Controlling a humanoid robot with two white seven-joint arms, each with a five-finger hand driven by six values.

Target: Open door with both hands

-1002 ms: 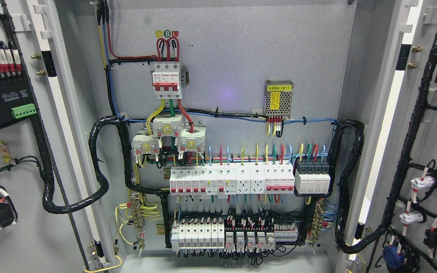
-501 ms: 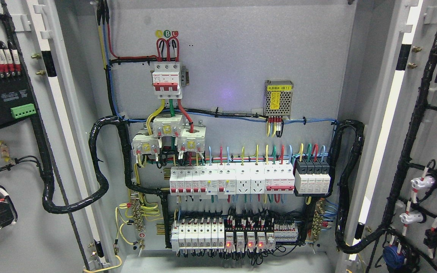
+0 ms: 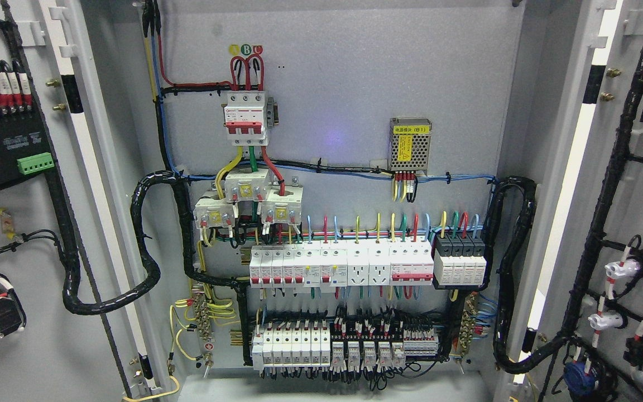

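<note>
Both doors [image 3: 31,234] stand open; power supply [image 3: 409,144] label ends "(B1)".

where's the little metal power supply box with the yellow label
In the head view, the power supply box sits upper right on the cabinet back panel, above the black breakers.

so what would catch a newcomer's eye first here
Both cabinet doors stand wide open, left door and right door, baring the wired back panel. A red-handled main breaker sits upper left of centre, with rows of white breakers and coloured wires across the lower middle. No robot hand shows.
</note>
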